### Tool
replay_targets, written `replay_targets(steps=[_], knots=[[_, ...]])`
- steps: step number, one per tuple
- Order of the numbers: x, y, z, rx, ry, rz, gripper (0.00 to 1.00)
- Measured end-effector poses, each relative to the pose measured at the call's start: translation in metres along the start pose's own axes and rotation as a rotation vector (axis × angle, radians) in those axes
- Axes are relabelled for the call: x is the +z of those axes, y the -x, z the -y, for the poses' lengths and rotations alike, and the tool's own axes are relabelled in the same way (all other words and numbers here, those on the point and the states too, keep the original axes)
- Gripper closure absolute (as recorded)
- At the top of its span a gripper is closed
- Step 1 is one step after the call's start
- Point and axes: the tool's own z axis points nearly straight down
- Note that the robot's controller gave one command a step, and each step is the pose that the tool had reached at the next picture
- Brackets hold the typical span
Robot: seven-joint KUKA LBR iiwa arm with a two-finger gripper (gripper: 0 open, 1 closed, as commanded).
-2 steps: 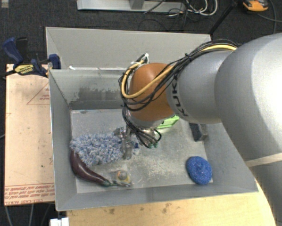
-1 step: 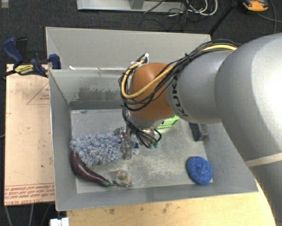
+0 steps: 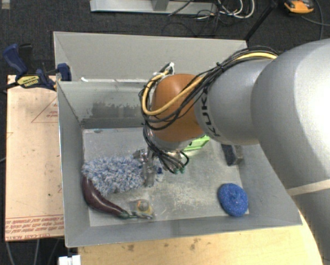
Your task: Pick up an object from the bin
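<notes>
my pincer (image 3: 149, 169) hangs low at the edge of the shaggy blue-and-white cloth (image 3: 112, 173), toward the view's left of the bin (image 3: 71, 127) floor, likely set there to catch its fringe; whether it is open or grips anything i cannot tell.

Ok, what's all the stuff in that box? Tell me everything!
Fluffy cloth: one, blue-white, left middle.
Toy aubergine: one, dark purple, green stem, front left.
Small round thing: one, pale, by the aubergine's stem.
Scrubber ball: one, blue, front right.
Green thing: one, bright green, back middle, partly hidden.
Dark thing: one, dark grey, right wall.
Bin: one, grey, around it all.
Arm: one, silver with orange cover, from the right.
Gripper: one, dark, at the cloth's right edge.
</notes>
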Motion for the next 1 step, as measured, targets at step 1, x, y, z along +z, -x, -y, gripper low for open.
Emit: replay_targets(steps=[1], knots=[[-0.1420,-0.0223,0.0084,-0.007,-0.001,-0.001,1.00]])
